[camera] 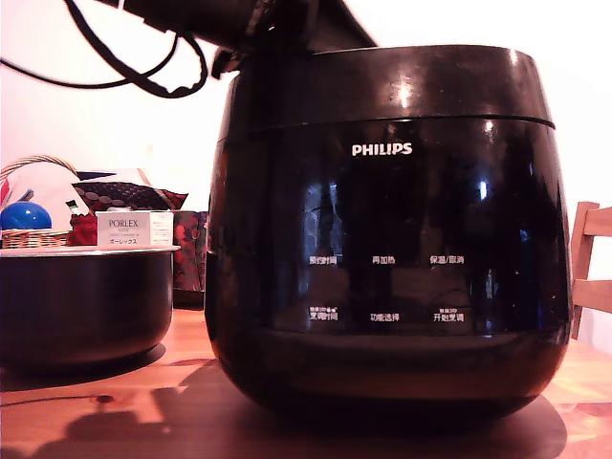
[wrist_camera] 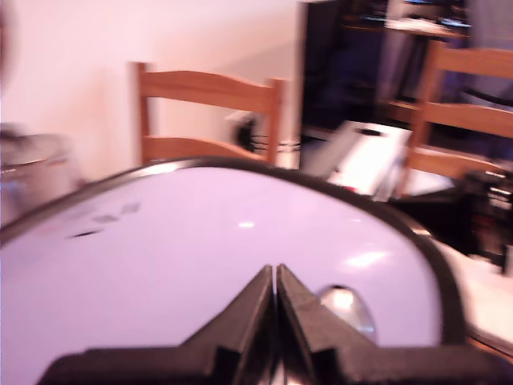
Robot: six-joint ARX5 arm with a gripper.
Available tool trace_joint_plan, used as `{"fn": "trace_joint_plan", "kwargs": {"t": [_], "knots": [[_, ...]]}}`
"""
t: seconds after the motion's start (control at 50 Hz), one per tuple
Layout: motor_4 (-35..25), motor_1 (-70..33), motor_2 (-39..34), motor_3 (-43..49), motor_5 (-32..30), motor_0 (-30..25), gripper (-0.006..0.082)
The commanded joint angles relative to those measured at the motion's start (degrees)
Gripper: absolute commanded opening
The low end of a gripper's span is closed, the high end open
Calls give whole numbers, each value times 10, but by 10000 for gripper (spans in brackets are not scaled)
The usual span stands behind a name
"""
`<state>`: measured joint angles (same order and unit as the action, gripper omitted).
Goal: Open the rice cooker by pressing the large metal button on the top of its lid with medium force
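Rice cooker (camera: 387, 239) fills mid-table (camera: 115, 406), lid (camera: 382, 81) down. Dark pot (camera: 81, 301) just beside it on the exterior view's left, white box (camera: 134, 229) behind. Gripper (wrist_camera: 275, 277) pressed together over lid, beside metal button (wrist_camera: 346, 306).

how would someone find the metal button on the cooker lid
Start at the big black PHILIPS rice cooker on the wooden table. In the wrist view its lid fills about the lower half of the frame. The button is the small shiny metal oval beside the shut gripper, the lid's only metallic part.
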<state>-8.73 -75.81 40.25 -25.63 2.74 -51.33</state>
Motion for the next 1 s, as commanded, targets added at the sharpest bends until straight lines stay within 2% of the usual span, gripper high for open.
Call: {"fn": "trace_joint_plan", "kwargs": {"t": [0.0, 0.14, 0.36, 0.58, 0.78, 0.98], "knots": [[13, -1, -33, 16, 3, 2, -23], [79, 33, -33, 17, 2, 2, -23], [139, 90, -33, 30, 2, 2, -23], [228, 140, -33, 61, -17, 4, -23], [268, 179, -33, 95, -33, 24, -23], [291, 207, -33, 131, -48, 70, -23]]}}
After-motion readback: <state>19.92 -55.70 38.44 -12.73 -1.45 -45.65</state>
